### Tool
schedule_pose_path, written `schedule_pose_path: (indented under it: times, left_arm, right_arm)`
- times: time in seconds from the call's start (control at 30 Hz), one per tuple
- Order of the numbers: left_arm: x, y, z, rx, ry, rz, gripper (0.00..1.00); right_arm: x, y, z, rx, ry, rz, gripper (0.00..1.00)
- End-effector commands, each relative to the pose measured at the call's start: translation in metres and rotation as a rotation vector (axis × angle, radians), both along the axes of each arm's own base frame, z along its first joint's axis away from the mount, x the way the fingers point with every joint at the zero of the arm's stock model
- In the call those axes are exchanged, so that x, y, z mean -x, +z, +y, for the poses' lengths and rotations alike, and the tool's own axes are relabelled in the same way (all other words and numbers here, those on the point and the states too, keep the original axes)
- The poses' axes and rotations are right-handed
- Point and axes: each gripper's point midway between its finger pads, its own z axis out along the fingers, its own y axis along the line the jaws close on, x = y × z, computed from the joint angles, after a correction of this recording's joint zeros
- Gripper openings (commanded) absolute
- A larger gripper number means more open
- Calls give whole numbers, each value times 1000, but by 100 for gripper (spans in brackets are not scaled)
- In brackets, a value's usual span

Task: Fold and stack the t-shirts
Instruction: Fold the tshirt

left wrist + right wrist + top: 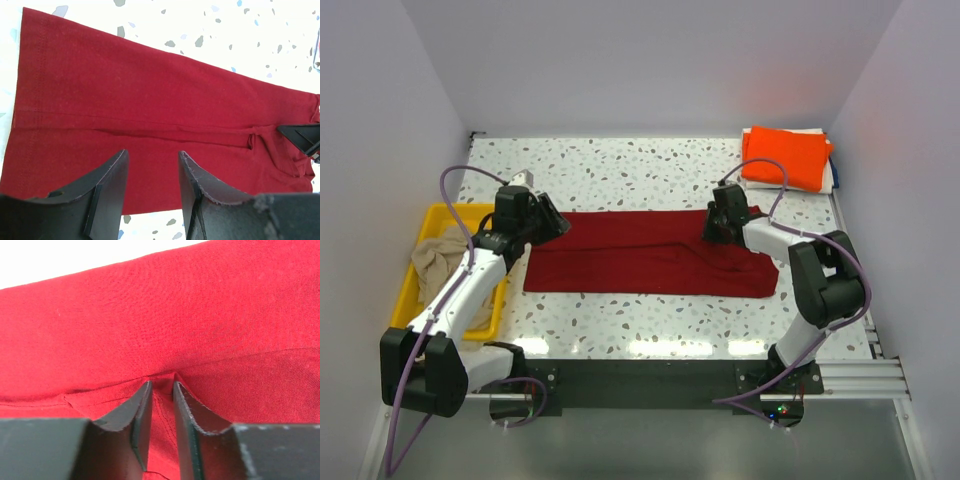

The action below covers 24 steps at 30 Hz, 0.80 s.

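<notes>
On table [620,165] | dark red t-shirt [640,262] | left fingers [107,192] spread | right fingers [141,412] closing on it

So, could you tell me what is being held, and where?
The right end effector is still closing on a raised fold of the dark red t-shirt near its right end; the left end effector holds nothing.

One red t-shirt [650,258], one orange t-shirt [786,156], one beige t-shirt [438,258], one yellow tray [448,211].

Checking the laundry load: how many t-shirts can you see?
3: dark red shirt spread mid-table, orange shirt folded far right, beige shirt in the yellow tray; others may lie underneath.
</notes>
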Motion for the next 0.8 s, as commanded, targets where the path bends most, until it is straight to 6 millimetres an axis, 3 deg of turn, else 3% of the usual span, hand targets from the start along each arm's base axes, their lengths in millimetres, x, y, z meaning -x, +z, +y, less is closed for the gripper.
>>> schedule_pose_path:
  times: [0.0,0.27,0.4,0.77]
  left_arm:
    - [-1,8,-1,-7,-20,-39,49]
    - [0,6,-1,-8,-19,-36,49]
    - [0,6,-1,-8,-20,-34,49]
    - [3,4,-1,-5,-19,-31,49]
  right_arm:
    - [-17,17,1,-11,-20,-71,26]
    - [-13,23,0,-12,-21,-82,16]
    - [-10,25,1,-21,-16,-84,0]
    - [12,45,9,-115,8,-112,0]
